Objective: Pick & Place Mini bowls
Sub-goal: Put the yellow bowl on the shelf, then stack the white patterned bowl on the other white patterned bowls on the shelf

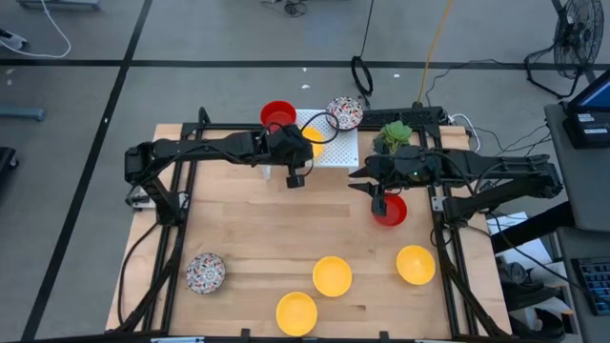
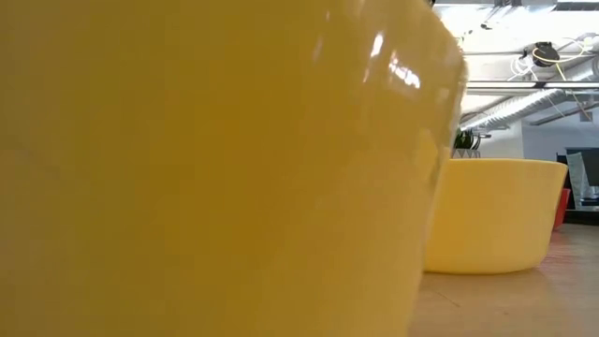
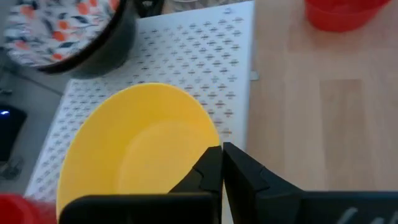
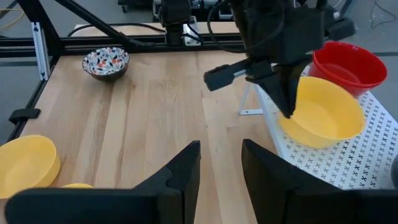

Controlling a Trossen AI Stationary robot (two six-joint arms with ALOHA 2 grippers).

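My left gripper (image 1: 301,145) reaches over the white perforated rack (image 1: 338,152) at the table's far side and is shut on a yellow mini bowl (image 4: 320,115). A red bowl (image 1: 277,114) and a speckled bowl (image 1: 344,112) sit at the rack's far edge. My right gripper (image 4: 221,163) is open, hovering over bare wood just right of the rack and touching nothing. A red bowl (image 1: 391,211) rests on the table under its wrist. Three yellow bowls (image 1: 332,275) (image 1: 416,265) (image 1: 296,312) and a speckled bowl (image 1: 205,272) stand near the table's near edge. My left gripper pinches the yellow bowl's rim (image 3: 211,142), one finger (image 3: 205,171) inside the bowl and the other outside. The fingers come from above, pointing down at a slant. The bowl is tilted over the rack; whether its low side touches the rack, I cannot tell.
A small potted green plant (image 1: 393,136) stands at the rack's right. Black frame rails (image 1: 448,257) run along the table's left and right sides. In the low view one yellow bowl (image 2: 206,168) fills most of the picture, with another (image 2: 491,215) behind it.
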